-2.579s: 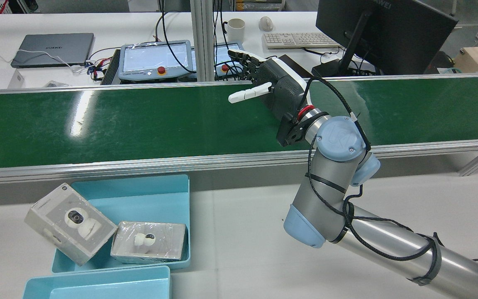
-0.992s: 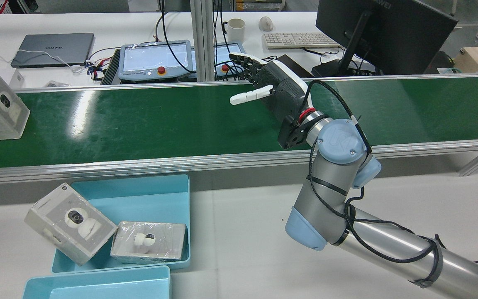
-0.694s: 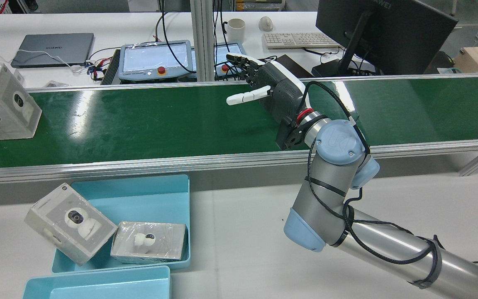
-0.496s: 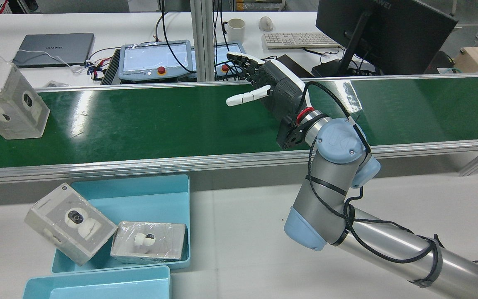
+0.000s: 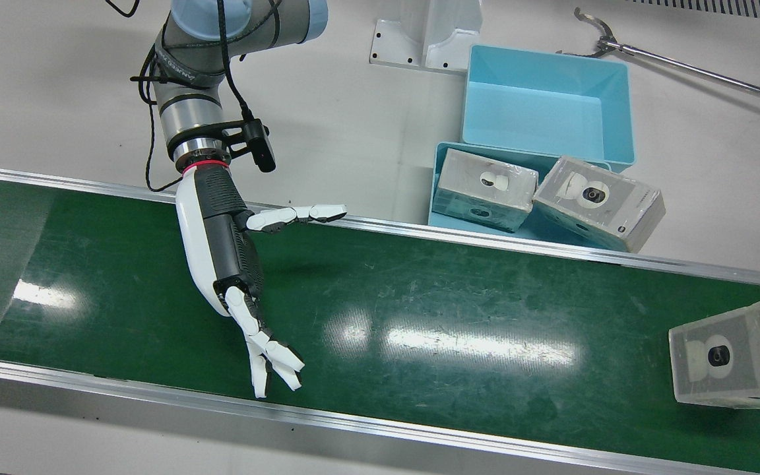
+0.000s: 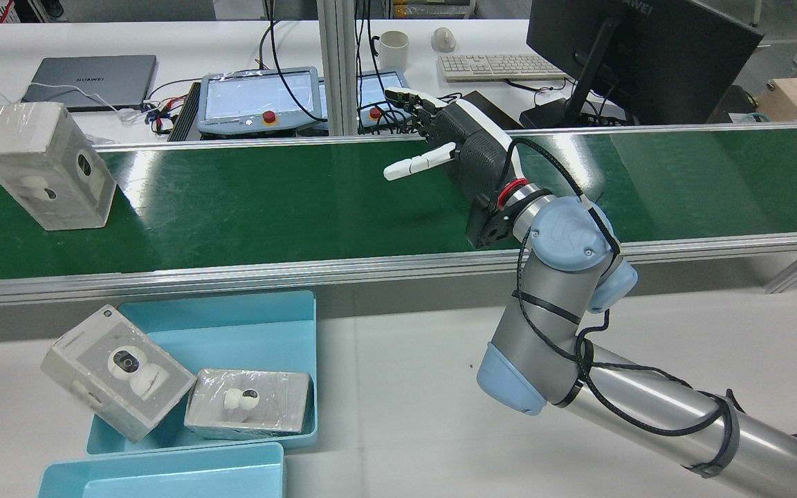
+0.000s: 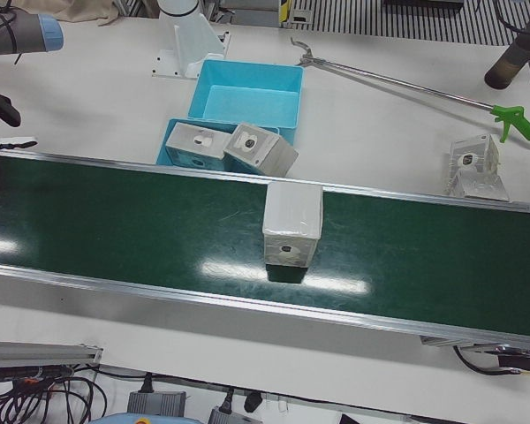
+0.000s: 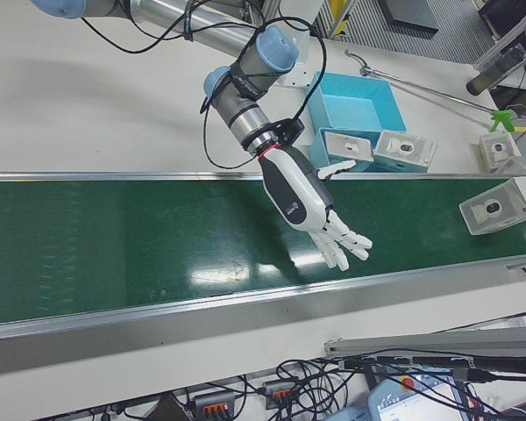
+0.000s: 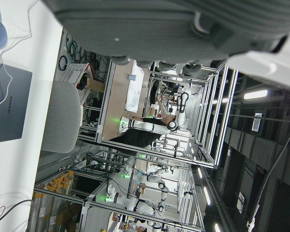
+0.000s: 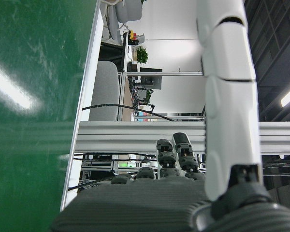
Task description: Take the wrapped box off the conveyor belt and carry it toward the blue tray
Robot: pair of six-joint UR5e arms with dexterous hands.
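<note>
A wrapped box (image 6: 46,166) with a white camera pictured on it stands upright on the green conveyor belt (image 6: 267,200) near its left end; it also shows in the front view (image 5: 736,353), left-front view (image 7: 291,221) and right-front view (image 8: 500,206). My right hand (image 6: 454,138) hovers over the belt's middle, open and empty, fingers spread (image 5: 235,264), well apart from the box. The blue tray (image 6: 246,325) sits below the belt's near rail. My left hand shows only as a dark palm (image 9: 159,24) in its own view.
Two wrapped boxes (image 6: 118,373) (image 6: 250,401) lie in the blue tray, one leaning on its rim. A second blue tray (image 5: 545,105) stands beside it. A grabber stick (image 7: 406,84) and another box (image 7: 473,163) lie on the table. Pendants and a monitor (image 6: 634,55) stand beyond the belt.
The wrapped box came into view at the belt's left end and rode rightward toward my right hand. My right hand stayed open, almost in place.
</note>
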